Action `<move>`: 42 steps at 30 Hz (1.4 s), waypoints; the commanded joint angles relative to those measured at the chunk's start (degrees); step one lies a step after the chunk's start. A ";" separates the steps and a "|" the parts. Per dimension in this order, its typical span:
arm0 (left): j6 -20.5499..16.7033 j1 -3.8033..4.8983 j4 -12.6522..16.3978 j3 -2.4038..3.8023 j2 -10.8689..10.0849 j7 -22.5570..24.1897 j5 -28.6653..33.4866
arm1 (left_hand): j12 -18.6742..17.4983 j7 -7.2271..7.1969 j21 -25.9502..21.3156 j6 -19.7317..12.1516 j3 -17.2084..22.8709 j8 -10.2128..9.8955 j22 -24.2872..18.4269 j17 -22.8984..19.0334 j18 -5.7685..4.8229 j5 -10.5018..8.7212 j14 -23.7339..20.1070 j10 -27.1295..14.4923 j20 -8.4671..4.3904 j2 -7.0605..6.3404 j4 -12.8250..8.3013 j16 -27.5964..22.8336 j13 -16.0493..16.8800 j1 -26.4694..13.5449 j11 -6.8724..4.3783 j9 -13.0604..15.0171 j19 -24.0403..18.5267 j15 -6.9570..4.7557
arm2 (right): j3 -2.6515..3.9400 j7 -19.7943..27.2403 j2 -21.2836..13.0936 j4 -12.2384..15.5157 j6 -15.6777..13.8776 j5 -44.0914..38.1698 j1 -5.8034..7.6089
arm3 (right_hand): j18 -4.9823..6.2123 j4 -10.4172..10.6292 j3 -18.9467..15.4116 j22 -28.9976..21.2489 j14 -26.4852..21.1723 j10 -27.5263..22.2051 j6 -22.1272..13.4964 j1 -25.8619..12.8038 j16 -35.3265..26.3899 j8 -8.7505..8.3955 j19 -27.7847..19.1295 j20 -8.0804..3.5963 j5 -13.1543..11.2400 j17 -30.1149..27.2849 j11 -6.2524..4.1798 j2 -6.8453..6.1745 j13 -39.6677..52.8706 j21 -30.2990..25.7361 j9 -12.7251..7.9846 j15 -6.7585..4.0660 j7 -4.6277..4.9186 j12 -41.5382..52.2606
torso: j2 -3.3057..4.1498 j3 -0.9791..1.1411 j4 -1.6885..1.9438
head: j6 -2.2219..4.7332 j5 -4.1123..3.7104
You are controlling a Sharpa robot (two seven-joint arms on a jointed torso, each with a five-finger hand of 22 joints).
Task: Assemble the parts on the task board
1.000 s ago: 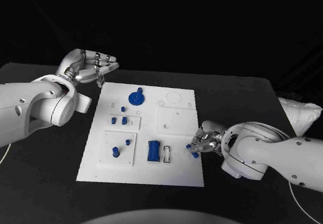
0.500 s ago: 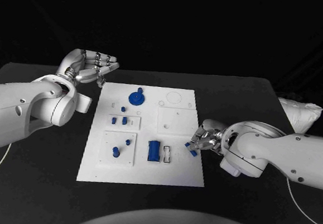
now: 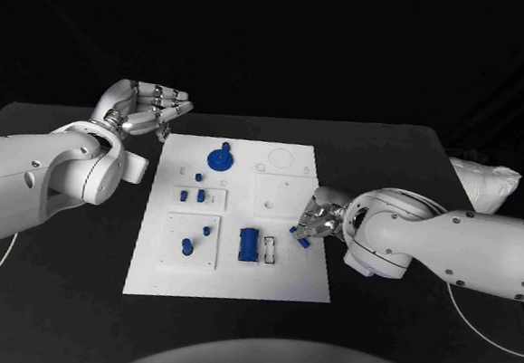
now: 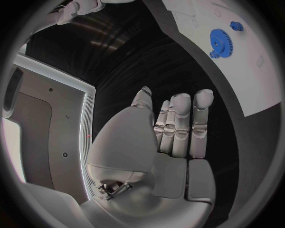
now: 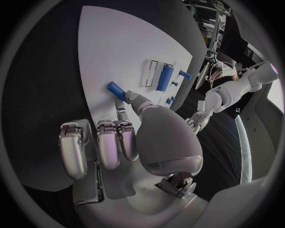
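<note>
Blue peg point(image 5: 117, 90), small, stiff and likely light, sits pinched by the right hand point(image 3: 315, 222) fingers point(image 5: 127, 105); left hand point(image 3: 152, 108) fingers apart, holding nothing.

Black table point(image 3: 397, 155): white task board point(image 3: 294, 282) laid flat mid-table; crumpled white bag point(image 3: 488, 184) seen at far right edge.

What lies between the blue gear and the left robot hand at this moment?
Nothing: in the left wrist view the stretch from the left robot hand to the blue gear is bare black table, then bare task board.
</note>
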 commanded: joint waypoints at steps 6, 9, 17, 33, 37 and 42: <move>1.00 0.02 0.09 0.03 0.07 0.21 -0.18 | -0.23 0.07 -0.35 -0.30 -0.41 -0.21 -0.09 -0.09 0.44 0.24 0.17 -0.24 0.05 0.44 -0.08 -0.32 0.04 0.11 0.03 -0.06 0.43 0.03 | -0.57 -4.57 0.54 -0.02 4.41 -14.27 -1.35 | -0.81 0.81 -2.37 15.08 6.07 6.10 0.94 -1.91 0.23 -0.46 5.99 0.33 -3.08 15.09 1.03 -2.11 15.08 0.26 -1.14 0.50 1.13 0.22 | 0.08 0.04 0.07 | 0.00 0.23; 0.95 0.02 0.10 0.02 0.00 0.17 -0.17 | -0.23 0.07 -0.35 -0.30 -0.41 -0.21 -0.09 -0.09 0.44 0.24 0.17 -0.24 0.05 0.44 -0.08 -0.32 0.04 0.11 0.03 -0.06 0.43 0.03 | -0.57 -4.96 0.38 0.52 5.00 -16.50 -1.49 | -0.81 1.32 -3.62 15.08 6.07 6.10 1.47 -3.01 0.23 -0.22 5.99 0.57 -3.85 15.09 1.10 -3.14 15.08 0.26 -1.06 0.67 1.13 0.22 | 0.10 0.04 -0.04 | 0.00 0.28; 1.16 0.02 0.06 0.02 0.14 0.17 -0.16 | -0.23 0.07 -0.35 -0.30 -0.41 -0.21 -0.09 -0.09 0.44 0.24 0.17 -0.24 0.05 0.44 -0.08 -0.32 0.04 0.11 0.03 -0.06 0.43 0.03 | -0.57 -6.34 0.48 0.84 8.71 -19.48 -1.65 | -0.81 2.24 -5.38 15.08 6.07 6.10 2.30 -4.57 0.23 0.45 5.99 0.60 -4.54 15.09 0.81 -4.08 15.08 0.26 -0.49 0.45 0.78 0.22 | 0.04 0.04 0.03 | 0.00 0.03; 1.42 0.01 0.02 0.01 0.28 0.09 -0.16 | -0.22 0.06 -0.51 -0.26 -0.46 -0.19 -0.12 -0.16 0.44 0.24 0.13 -0.21 0.05 0.54 -0.07 -0.43 0.04 0.15 0.02 -0.05 0.43 0.03 | -0.57 -8.32 1.47 0.11 16.13 -25.41 -1.71 | -0.81 2.99 -6.28 15.08 6.07 6.10 1.84 -5.56 0.23 0.53 5.99 0.55 -4.90 15.09 0.86 -4.05 15.08 0.26 -0.03 0.42 0.85 0.22 | 0.07 0.00 0.08 | 0.00 -0.09; 1.52 0.01 0.03 0.01 0.30 0.07 -0.16 | -0.22 0.06 -0.51 -0.26 -0.46 -0.19 -0.12 -0.16 0.44 0.24 0.13 -0.21 0.05 0.54 -0.07 -0.43 0.04 0.15 0.02 -0.05 0.43 0.03 | -0.57 -8.66 1.66 0.07 17.71 -26.43 -1.75 | -0.81 3.20 -6.59 15.08 6.07 6.10 1.80 -5.89 0.23 0.63 5.99 0.54 -4.74 15.09 0.83 -4.15 15.08 0.26 0.17 0.41 0.83 0.22 | 0.05 0.03 0.06 | 0.00 -0.09; 1.62 0.01 0.03 0.01 0.30 0.06 -0.16 | -0.21 0.06 -0.62 -0.26 -0.49 -0.18 -0.15 -0.17 0.46 0.23 0.11 -0.20 0.05 0.57 -0.06 -0.46 0.04 0.15 0.02 -0.05 0.40 0.03 | -0.57 -8.90 1.79 0.03 18.99 -27.02 -1.78 | -0.81 3.37 -7.13 15.08 6.07 6.10 1.95 -6.25 0.23 0.95 5.99 0.52 -4.47 15.09 0.74 -4.61 15.08 0.26 0.63 0.38 0.72 0.22 | 0.04 0.02 0.06 | 0.00 -0.12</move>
